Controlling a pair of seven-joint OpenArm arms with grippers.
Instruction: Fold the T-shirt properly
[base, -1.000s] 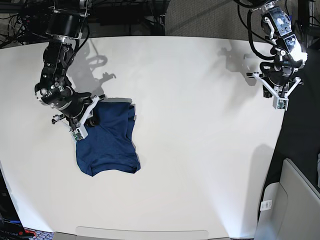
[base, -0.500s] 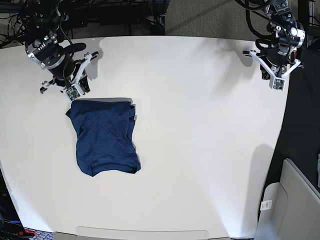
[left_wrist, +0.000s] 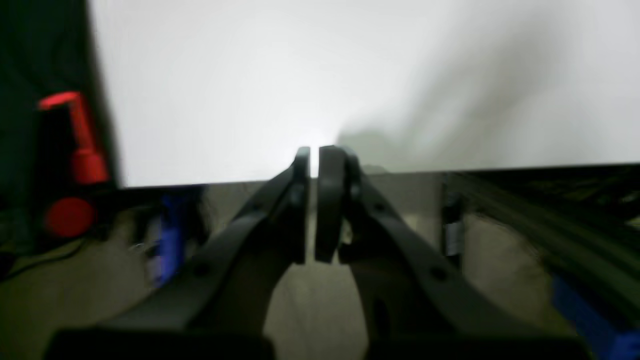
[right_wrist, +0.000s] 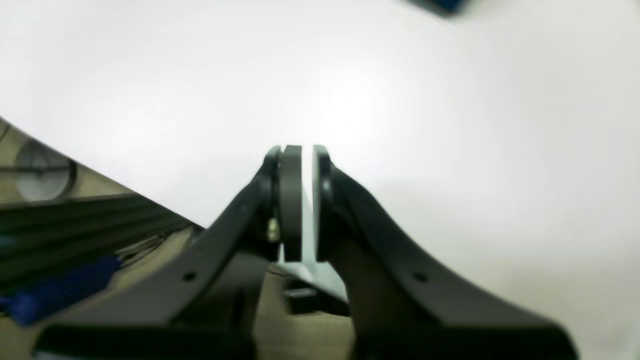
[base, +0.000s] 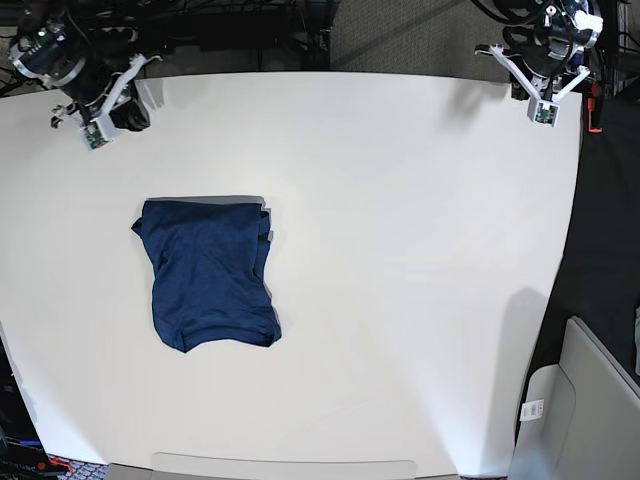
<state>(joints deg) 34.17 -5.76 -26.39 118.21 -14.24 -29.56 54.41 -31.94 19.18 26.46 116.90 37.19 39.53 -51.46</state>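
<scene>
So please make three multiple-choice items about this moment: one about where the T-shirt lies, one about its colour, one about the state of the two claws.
1. Where does the T-shirt lie in the base view?
A. left half of the table
B. right edge
C. hanging off the far edge

2. What colour is it?
A. red
B. dark navy blue
C. white

3. How are the left claw and the right claw?
A. both shut, holding nothing
B. both gripping the shirt
C. one wide open

Answers: 1 A, the shirt rests folded on the table's left part. 2 B, the fabric is plainly navy. 3 A, each wrist view shows the fingers close together over bare table.
</scene>
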